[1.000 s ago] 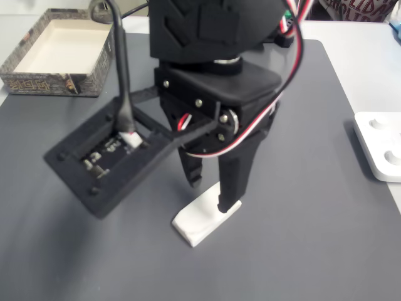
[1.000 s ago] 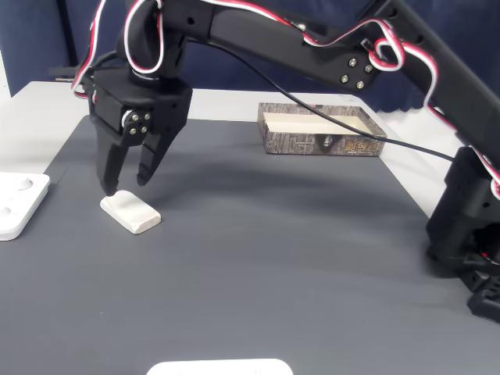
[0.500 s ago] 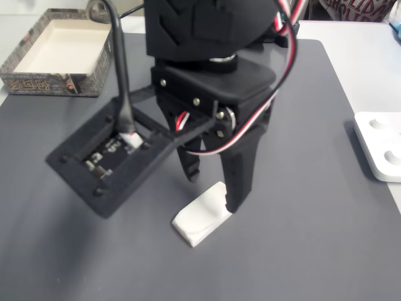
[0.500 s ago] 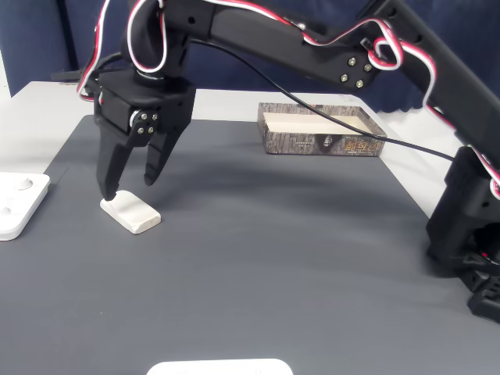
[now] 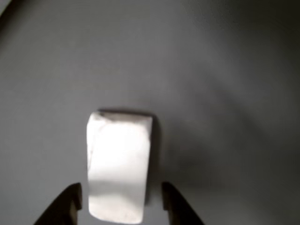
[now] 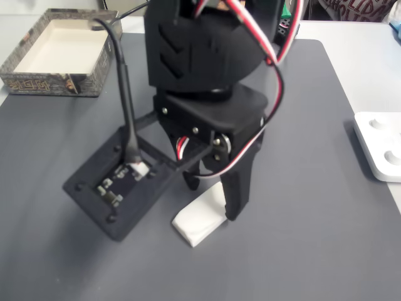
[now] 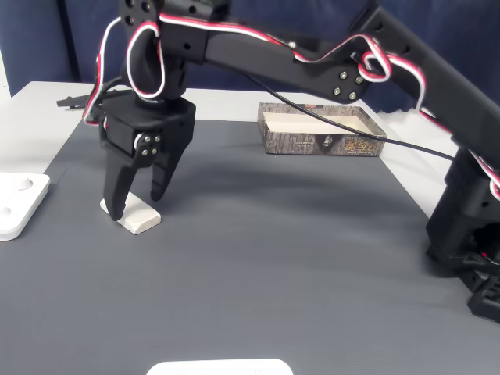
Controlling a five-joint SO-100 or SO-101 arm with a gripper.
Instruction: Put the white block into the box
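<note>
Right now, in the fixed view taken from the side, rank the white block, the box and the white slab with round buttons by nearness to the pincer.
1. White block, between the open pincer fingers.
2. White slab, at the left edge.
3. Box, just right of centre, at the mat's back edge.

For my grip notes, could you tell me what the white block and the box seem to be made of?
White block: looks like matte plastic or foam, with a dull, even white surface and no glare; which one is unclear. Box: probably printed cardboard, with thin flat walls, a patterned outside and a plain cream inside.
</note>
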